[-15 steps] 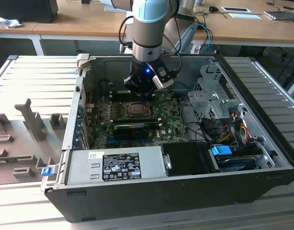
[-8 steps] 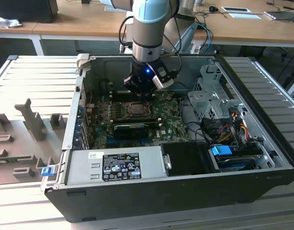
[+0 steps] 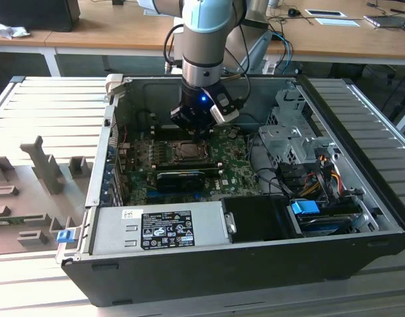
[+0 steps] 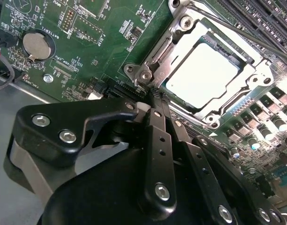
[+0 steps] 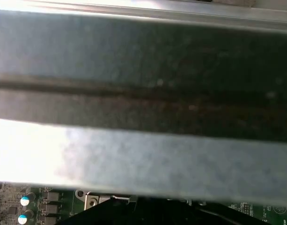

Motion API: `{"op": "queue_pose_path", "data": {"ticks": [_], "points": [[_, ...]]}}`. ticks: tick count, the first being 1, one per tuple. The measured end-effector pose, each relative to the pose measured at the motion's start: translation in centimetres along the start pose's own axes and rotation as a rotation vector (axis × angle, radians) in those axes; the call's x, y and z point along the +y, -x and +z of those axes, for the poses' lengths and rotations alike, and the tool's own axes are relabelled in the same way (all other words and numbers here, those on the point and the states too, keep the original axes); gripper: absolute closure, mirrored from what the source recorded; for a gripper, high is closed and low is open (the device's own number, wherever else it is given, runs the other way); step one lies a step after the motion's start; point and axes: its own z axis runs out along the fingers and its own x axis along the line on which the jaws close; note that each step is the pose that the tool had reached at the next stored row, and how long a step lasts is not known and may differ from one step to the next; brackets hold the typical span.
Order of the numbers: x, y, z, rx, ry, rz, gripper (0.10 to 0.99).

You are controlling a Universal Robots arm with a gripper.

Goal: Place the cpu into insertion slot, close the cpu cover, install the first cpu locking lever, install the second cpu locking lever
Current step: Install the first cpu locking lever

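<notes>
The arm [image 3: 203,39] comes straight down from above, wrist vertical, a blue light glowing on it; the black gripper [image 4: 155,101] hangs at its lower end, pointing downward; in the second wrist view its fingers [image 4: 158,140] lie pressed together, nothing between them.

A light blue joint cap and silvery-grey tube sections are seen on the arm [image 3: 205,30] in the exterior view, with black cables looped beside the wrist. A small blue light is lit on the black wrist housing, and a white block is mounted at its side. In the second wrist view, the tool [image 4: 155,101] is shown as matte black linkage bars fastened with round silver screws.
</notes>
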Motion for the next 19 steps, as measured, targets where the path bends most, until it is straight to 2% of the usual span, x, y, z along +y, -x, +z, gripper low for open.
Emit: {"op": "queue_pose_path", "data": {"ticks": [2, 5, 9, 11, 12, 19], "points": [[-0.02, -0.01, 0.06, -0.0001, 0.001, 0.000, 0.980], [-0.01, 0.00, 0.15, -0.0010, 0.009, 0.000, 0.980], [0.04, 0.01, -0.14, -0.0019, 0.011, 0.000, 0.980], [0.08, 0.01, -0.88, -0.0010, 0.009, 0.000, 0.980], [0.08, 0.01, -0.97, -0.0011, 0.009, 0.000, 0.980], [-0.09, 0.00, -0.99, -0.0010, 0.009, 0.000, 0.980]]}}
